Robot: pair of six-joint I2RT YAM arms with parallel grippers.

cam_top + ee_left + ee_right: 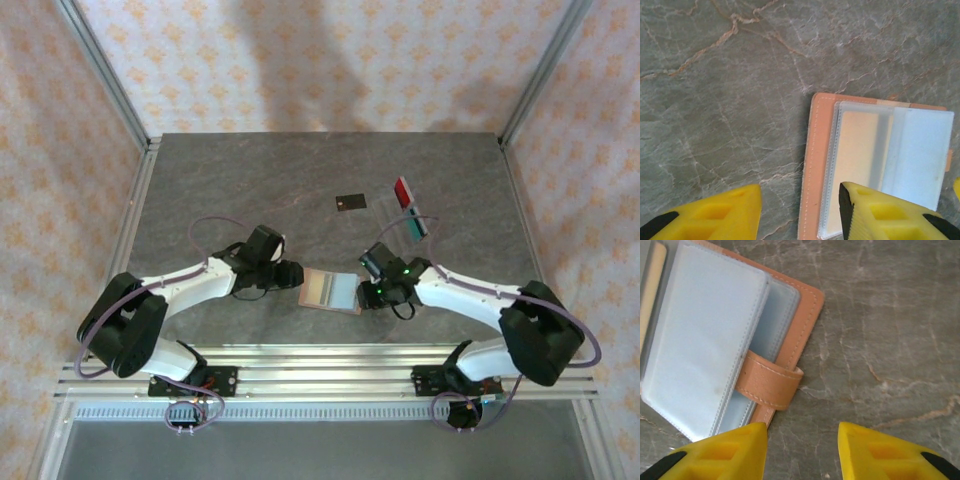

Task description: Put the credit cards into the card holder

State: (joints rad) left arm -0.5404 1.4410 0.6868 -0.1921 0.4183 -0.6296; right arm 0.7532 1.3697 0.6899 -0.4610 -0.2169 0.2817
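The card holder lies open on the table between my two grippers, tan leather with clear plastic sleeves. My left gripper is open at its left edge. In the left wrist view that gripper straddles the holder's stitched left border, with one finger over the table and the other over the sleeves. My right gripper is open at the holder's right edge. In the right wrist view it has bare table between its fingers, beside the holder and its strap. The credit cards lie farther back: black, red, teal.
The grey marbled table is fenced by aluminium rails at left and right. The red and teal cards lie close together at the back right, and the black one sits apart to their left.
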